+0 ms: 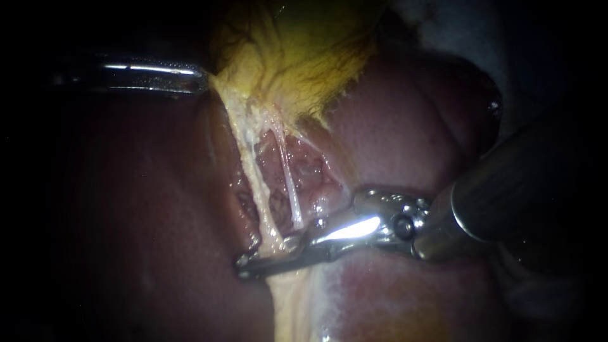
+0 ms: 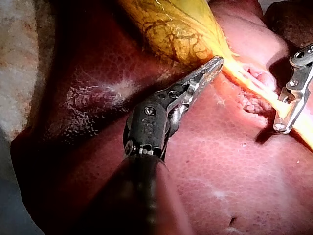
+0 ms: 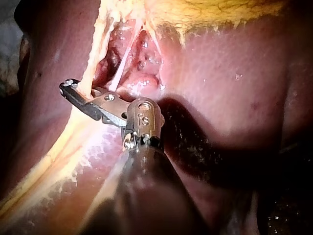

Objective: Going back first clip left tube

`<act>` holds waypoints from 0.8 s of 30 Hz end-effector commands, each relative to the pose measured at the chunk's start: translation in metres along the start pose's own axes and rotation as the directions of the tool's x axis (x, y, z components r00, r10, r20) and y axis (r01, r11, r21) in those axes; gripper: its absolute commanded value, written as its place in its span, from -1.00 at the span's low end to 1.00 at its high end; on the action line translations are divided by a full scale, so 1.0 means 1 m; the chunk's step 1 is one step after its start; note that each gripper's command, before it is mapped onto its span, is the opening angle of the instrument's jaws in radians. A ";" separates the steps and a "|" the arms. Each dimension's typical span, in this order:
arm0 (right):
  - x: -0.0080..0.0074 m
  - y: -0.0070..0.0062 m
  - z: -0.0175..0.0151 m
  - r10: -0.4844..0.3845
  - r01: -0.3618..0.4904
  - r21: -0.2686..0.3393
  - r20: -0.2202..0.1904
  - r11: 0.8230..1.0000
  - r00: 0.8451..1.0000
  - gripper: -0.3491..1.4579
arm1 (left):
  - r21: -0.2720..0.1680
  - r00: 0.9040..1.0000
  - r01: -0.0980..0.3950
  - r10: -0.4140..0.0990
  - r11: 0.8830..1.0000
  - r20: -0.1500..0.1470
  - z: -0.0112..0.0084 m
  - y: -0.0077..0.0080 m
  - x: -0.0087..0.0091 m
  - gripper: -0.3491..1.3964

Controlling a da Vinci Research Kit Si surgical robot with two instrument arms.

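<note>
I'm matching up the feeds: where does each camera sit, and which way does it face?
Endoscope: close over the tissue, facing the tubes; the left instrument enters from its left, the right instrument from its right.
Left wrist: on the left arm, looking down its shaft toward the gallbladder.
Right wrist: on the right arm, looking down its shaft at the tubes.
Shared: endoscope and left wrist show both instruments.

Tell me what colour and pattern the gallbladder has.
The gallbladder is yellow with dark branching lines; the left wrist view shows it best.
</note>
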State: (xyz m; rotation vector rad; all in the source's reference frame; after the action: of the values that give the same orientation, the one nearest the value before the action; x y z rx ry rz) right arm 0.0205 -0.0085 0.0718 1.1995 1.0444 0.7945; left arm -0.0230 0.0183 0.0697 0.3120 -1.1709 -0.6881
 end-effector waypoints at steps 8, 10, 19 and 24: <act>0.0007 0.0008 0.0008 -0.245 0.245 -0.018 -0.006 0.969 0.969 -0.15 | 0.000 1.000 0.000 0.000 1.000 0.000 0.0000 0.0000 0.0000 -1.00; 0.0011 0.0012 0.0011 -0.341 0.339 -0.067 -0.032 0.938 0.939 -0.02 | 0.000 1.000 0.000 0.000 1.000 0.000 0.0000 0.0000 0.0000 -1.00; 0.0008 0.0000 -0.0014 -0.649 0.620 -0.265 -0.028 0.738 0.760 0.05 | 0.001 1.000 0.000 0.000 1.000 0.000 0.0000 0.0000 0.0000 -1.00; 0.0015 -0.0019 -0.0053 -0.717 0.688 -0.292 0.011 0.664 0.697 0.05 | 0.001 1.000 0.000 0.000 1.000 0.000 -0.0001 0.0001 0.0000 -1.00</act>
State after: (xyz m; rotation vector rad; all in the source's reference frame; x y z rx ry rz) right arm 0.0149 -0.0053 0.0688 0.4131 1.3068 0.3387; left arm -0.0230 0.0184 0.0697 0.3124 -1.1713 -0.6874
